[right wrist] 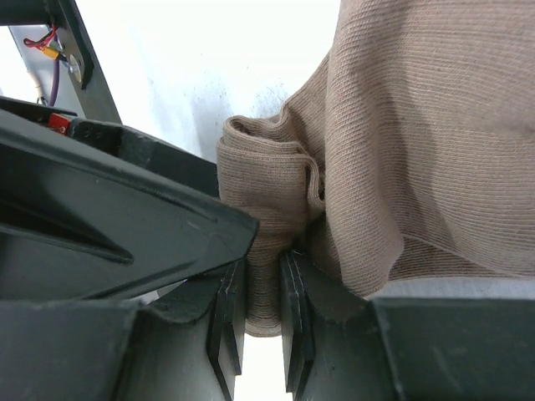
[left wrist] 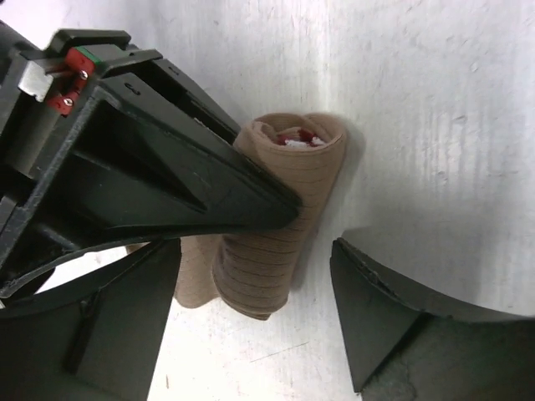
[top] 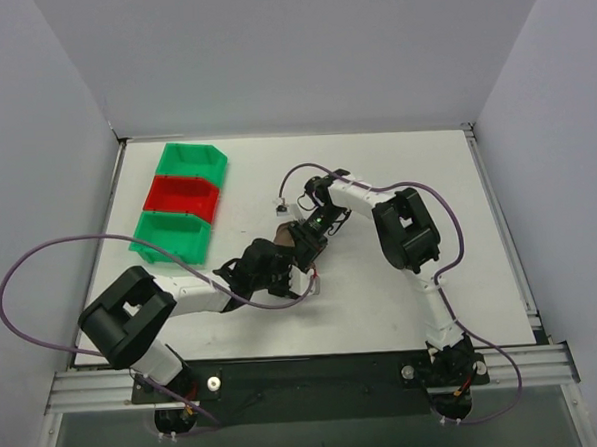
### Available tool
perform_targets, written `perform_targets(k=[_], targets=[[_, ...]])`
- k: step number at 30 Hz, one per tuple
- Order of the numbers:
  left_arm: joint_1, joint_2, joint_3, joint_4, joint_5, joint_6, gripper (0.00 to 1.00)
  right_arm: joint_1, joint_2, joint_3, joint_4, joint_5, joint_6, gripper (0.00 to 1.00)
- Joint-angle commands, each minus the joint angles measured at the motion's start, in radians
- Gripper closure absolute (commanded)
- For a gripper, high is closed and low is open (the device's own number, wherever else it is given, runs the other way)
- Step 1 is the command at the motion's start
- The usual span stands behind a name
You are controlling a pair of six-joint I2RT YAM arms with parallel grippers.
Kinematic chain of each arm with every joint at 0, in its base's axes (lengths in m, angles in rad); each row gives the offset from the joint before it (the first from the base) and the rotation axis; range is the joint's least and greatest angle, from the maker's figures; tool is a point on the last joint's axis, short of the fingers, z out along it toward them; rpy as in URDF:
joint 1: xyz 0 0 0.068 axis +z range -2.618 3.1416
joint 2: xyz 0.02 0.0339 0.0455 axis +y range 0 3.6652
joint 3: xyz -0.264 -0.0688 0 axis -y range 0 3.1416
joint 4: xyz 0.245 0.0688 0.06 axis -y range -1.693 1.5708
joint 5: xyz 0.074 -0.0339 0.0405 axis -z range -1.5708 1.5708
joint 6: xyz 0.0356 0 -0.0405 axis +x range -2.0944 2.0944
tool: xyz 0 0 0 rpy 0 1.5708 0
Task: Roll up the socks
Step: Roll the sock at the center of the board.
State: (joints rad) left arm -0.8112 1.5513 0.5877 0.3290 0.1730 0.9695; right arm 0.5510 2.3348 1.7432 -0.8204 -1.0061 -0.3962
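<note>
Top external shows the sock [top: 299,237] near the middle of the surface [top: 383,309], well right of three bins [top: 182,202]. In the left wrist view it lies rolled up, maroon and white showing at its open end, and the left fingers [left wrist: 380,305] stand wide on either side of the roll, gripping nothing. The right fingers [right wrist: 226,322] are pinched narrow on a fold of the sock, and one of them lies across the roll in the left wrist view.

Bright, even overhead light; soft shadows on the table [left wrist: 435,100]; near fingers [left wrist: 401,317] blurred.
</note>
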Motion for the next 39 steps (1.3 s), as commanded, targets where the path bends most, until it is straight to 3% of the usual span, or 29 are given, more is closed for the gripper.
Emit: perform_targets(k=[1,2,5,12,13,14,15,17,21,30,39], targets=[[-0.017,0.041,0.011,0.035,-0.082,0.015,0.23,0.009,0.015,0.018,-0.036,0.008,-0.013,1.00],[-0.026,0.049,0.011,0.027,-0.093,0.018,0.32,0.007,0.015,0.019,-0.034,0.008,-0.013,1.00],[-0.054,0.078,0.020,0.005,-0.134,0.034,0.47,0.007,0.015,0.018,-0.034,0.006,-0.016,1.00],[-0.089,0.118,0.023,-0.047,-0.187,0.060,0.65,0.007,0.014,0.021,-0.034,0.011,-0.015,1.00],[-0.092,0.119,0.018,-0.048,-0.191,0.061,0.74,0.004,0.012,0.022,-0.031,0.012,-0.013,1.00],[-0.095,0.119,0.018,-0.054,-0.193,0.060,0.92,0.000,0.011,0.025,-0.031,0.011,-0.012,1.00],[-0.097,0.121,0.018,-0.064,-0.194,0.057,0.96,0.000,0.009,0.026,-0.033,0.011,-0.010,1.00],[-0.100,0.122,0.027,-0.085,-0.199,0.048,0.96,-0.003,0.000,0.030,-0.028,0.015,-0.006,0.99],[-0.100,0.118,0.024,-0.100,-0.210,0.034,1.00,-0.023,-0.026,0.035,-0.023,0.021,0.000,0.77],[-0.100,0.119,-0.011,-0.084,-0.231,0.037,1.00,-0.083,-0.104,0.107,-0.029,0.043,0.066,0.45],[-0.100,0.112,-0.028,-0.044,-0.233,0.026,1.00,-0.097,0.043,0.262,-0.017,0.218,0.217,0.43]])
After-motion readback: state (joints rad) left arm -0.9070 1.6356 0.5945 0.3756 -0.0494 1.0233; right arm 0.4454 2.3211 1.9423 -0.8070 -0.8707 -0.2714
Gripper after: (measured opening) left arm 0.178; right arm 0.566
